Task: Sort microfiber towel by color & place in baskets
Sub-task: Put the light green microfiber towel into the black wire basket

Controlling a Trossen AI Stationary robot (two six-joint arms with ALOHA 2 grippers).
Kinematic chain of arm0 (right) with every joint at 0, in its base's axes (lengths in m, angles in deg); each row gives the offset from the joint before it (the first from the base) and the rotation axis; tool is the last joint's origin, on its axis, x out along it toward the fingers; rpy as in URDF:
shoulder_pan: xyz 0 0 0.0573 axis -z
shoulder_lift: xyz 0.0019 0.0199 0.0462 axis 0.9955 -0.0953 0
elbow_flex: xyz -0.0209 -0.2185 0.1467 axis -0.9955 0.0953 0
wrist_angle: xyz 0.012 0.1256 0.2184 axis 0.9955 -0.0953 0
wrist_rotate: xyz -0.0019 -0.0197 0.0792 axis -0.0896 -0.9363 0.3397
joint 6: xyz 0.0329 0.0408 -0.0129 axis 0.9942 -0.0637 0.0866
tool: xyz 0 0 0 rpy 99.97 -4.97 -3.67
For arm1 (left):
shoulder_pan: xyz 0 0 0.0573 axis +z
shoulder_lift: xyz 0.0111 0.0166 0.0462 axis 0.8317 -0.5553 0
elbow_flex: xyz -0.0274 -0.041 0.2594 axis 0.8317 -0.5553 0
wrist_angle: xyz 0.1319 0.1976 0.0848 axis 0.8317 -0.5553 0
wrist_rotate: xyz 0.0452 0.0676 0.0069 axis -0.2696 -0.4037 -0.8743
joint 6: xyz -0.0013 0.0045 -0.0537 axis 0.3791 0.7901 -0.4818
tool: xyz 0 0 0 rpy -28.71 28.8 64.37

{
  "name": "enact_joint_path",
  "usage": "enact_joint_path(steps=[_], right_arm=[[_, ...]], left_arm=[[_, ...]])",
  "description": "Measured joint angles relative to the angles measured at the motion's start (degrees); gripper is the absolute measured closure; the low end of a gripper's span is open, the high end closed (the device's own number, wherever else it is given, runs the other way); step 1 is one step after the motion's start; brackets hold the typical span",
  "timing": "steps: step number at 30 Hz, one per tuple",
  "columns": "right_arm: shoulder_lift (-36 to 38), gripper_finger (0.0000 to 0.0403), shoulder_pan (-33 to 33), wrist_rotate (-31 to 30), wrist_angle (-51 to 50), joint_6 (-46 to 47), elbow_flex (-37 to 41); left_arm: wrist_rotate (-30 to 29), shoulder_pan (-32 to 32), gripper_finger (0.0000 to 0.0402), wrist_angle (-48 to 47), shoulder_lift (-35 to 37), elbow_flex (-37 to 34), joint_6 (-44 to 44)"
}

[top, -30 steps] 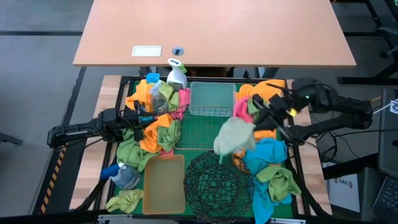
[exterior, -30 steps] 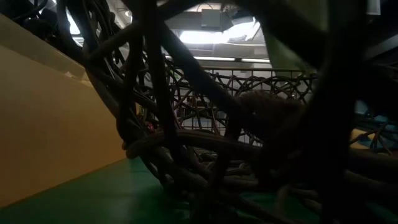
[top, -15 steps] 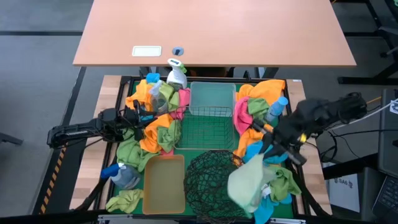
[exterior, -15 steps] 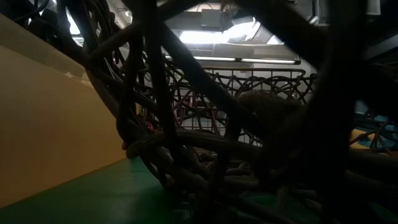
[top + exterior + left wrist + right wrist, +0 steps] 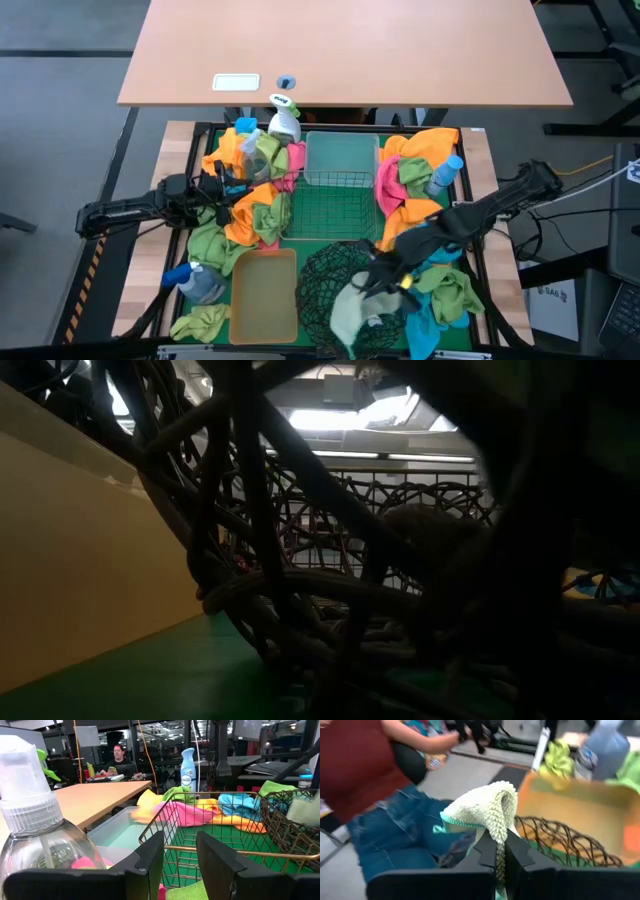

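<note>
Right end effector (image 5: 500, 851): your R fingers are pinched tight on a pale green towel (image 5: 352, 307). It hangs over the near edge of the round black basket (image 5: 322, 275).
Left end effector (image 5: 181, 851): your L fingers are apart w/ a gap, holding nothing. It sits low by the left pile of towels (image 5: 248, 205), next to a clear spray bottle (image 5: 35, 835).
Tan bin (image 5: 264, 296): just left of the black basket, near the front of the worktop (image 5: 335, 225).
Wire basket (image 5: 328, 200): in the middle, behind the black one.
Clear bin (image 5: 340, 158): at the back.
Right pile of towels (image 5: 425, 170): orange, pink, blue, green, beside your R arm.
</note>
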Motion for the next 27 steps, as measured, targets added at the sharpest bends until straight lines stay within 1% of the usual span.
enact_joint_path(steps=[5, 8, 13, 18, 24, 27], right_arm=[[-4.08, 0.0389, 0.07, -5.13, -2.84, 0.35, 0.0], [-5.59, 0.0388, 0.07, -7.13, -3.68, 1.67, 0.02], [-6.7, 0.0387, -0.02, -7.23, -4.44, 4.08, 0.0], [-6.63, 0.0386, -0.04, -7.22, -4.45, 4.57, -0.02], [-6.63, 0.0386, -0.02, -6.67, -5.82, 7.39, -0.09], [-6.63, 0.0372, -0.02, -6.64, -6.47, 7.48, -0.09]], left_arm=[[-0.02, 0.0, 0.0292, 0.0, 0.0, -0.01, 0.0], [-0.02, 0.0, 0.0292, 0.0, 0.0, 0.0, -0.26], [0.0, -0.02, 0.0292, 0.0, 0.0, 0.0, -0.35], [0.0, 0.0, 0.0292, 0.0, 0.0, 0.0, -0.37], [0.0, 0.0, 0.0292, 0.0, 0.0, 0.0, -0.37], [0.0, -0.01, 0.0292, 0.0, 0.0, -0.01, -0.37]])
